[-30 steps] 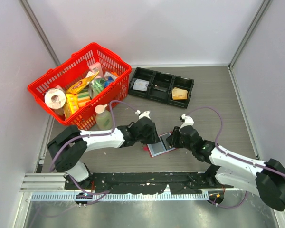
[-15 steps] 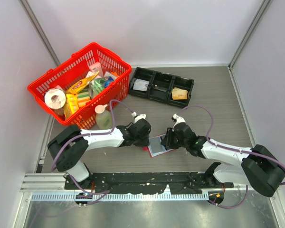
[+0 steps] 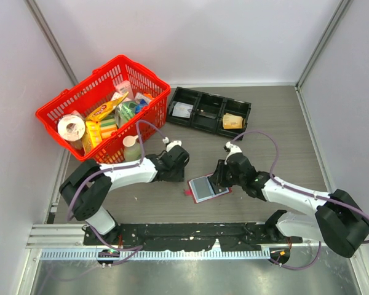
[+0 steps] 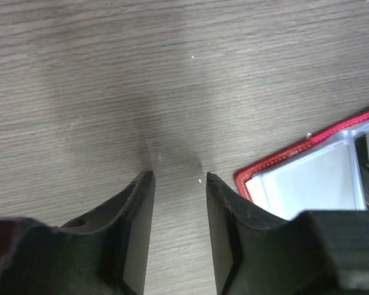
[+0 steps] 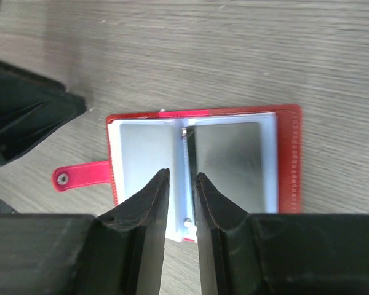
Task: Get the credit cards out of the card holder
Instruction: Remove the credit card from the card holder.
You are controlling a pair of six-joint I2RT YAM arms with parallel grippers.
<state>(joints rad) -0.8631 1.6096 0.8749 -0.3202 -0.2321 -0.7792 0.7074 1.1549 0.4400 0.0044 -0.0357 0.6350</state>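
The card holder [image 3: 207,188] lies open and flat on the table, a red wallet with shiny pale sleeves and its snap tab [image 5: 80,177] pointing left. Greyish cards show inside the left sleeve [image 5: 144,153] and the right sleeve [image 5: 229,157]. My right gripper [image 5: 182,175] hangs over the wallet's middle fold with its jaws a narrow gap apart and nothing between them; it also shows in the top view [image 3: 218,178]. My left gripper [image 4: 178,178] is open and empty over bare table, just left of the wallet's corner [image 4: 307,178]; the top view [image 3: 182,171] shows it too.
A black three-compartment tray [image 3: 204,103] stands at the back, with a pale flat card [image 3: 182,110] in its left part and a tan paper wad [image 3: 232,121] in its right part. A red basket [image 3: 80,92] of groceries stands at the back left, with a bottle [image 3: 133,152] beside it.
My left gripper has let go of the wallet's left edge and moved away to the left. My right gripper has shifted slightly. The wallet now lies flat and open.
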